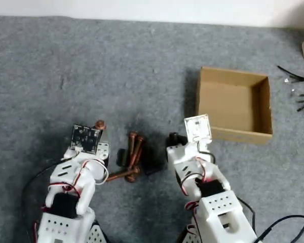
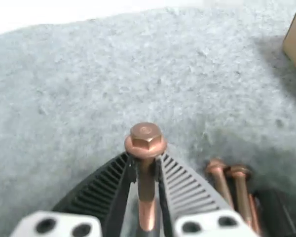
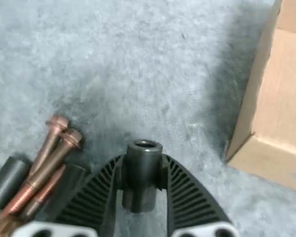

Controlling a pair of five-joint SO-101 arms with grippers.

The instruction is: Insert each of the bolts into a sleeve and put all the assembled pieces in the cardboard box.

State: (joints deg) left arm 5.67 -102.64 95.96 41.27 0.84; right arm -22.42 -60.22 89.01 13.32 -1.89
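My left gripper [image 2: 145,170] is shut on a copper bolt [image 2: 146,163] that stands head up between its fingers; in the high view that bolt's head [image 1: 100,124] shows just past the left arm's camera. My right gripper [image 3: 144,173] is shut on a dark sleeve [image 3: 142,168], held upright with its bore facing up, seen in the high view as a dark sleeve [image 1: 174,138] by the right arm. Between the arms lies a pile of loose bolts [image 1: 134,150] and black sleeves [image 1: 151,159] on the grey carpet. The cardboard box [image 1: 263,109] stands open, right of and beyond the right gripper.
Loose bolts [image 3: 56,148] and sleeves [image 3: 10,175] lie close beside the right gripper. The box's corner [image 3: 266,123] is near it on the other side. Small dark parts [image 1: 299,96] lie on the carpet beyond the box at the right edge.
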